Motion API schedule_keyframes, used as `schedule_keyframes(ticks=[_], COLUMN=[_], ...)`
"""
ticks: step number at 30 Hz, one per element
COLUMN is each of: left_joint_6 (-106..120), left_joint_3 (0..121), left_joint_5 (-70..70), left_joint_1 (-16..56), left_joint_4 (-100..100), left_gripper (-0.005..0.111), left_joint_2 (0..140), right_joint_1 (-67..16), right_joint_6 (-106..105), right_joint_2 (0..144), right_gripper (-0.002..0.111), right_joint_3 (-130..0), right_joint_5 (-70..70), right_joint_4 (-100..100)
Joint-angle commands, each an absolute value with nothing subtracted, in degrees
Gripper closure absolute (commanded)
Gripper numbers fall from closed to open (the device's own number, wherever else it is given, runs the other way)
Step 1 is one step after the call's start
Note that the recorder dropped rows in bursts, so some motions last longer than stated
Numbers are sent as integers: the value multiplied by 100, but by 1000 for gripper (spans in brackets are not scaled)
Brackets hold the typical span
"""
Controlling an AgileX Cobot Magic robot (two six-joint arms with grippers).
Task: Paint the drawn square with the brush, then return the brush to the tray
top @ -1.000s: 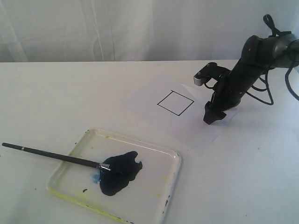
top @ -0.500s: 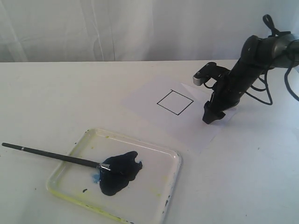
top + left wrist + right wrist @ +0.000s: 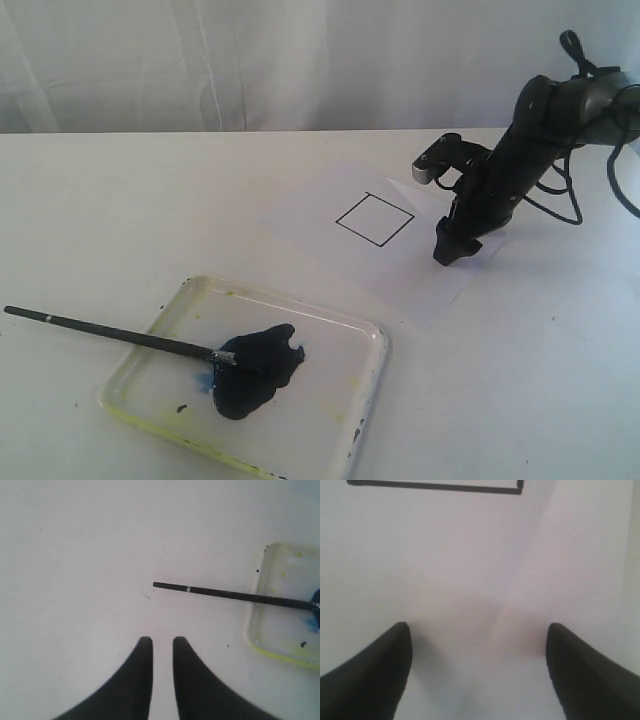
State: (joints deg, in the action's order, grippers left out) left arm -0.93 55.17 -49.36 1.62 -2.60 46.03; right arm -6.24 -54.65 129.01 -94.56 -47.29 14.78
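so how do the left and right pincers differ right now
Opening: the left pincer has its jaws only a narrow gap apart; the right pincer has them spread wide.
Place: the left pincer hangs over bare table, short of the free end of the brush; the right pincer is over the paper sheet, beside the drawn square.
Shared: both are black and hold nothing.
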Motion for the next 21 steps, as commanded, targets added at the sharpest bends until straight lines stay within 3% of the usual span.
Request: schedule_keyframes(ticks=[1,6,12,21], left_joint_6=[1259,2474,3415,6207], left_joint_3=[6107,6648,7610,7699], left_joint_5=[-5109,-5329,-6434,-5780], left_joint_1=[197,197,210,556], left_joint_4=[383,929,1266,1508], left_gripper=[64,61,45,43], left_joint_2=[5990,7248,8517,9261], right_joint_1=[-622,-622,-622,-622], right_joint_6=[-5532,-5532,-5532,-5532], right_joint_2=[13086,13086,13086,13086], right_gripper=[38,38,38,38], right_joint_3=[-9374,-9374,-9374,-9374], right_joint_5=[-4846,-4859,-4859,-4858], right_joint_4=[1201,1201,1201,1214])
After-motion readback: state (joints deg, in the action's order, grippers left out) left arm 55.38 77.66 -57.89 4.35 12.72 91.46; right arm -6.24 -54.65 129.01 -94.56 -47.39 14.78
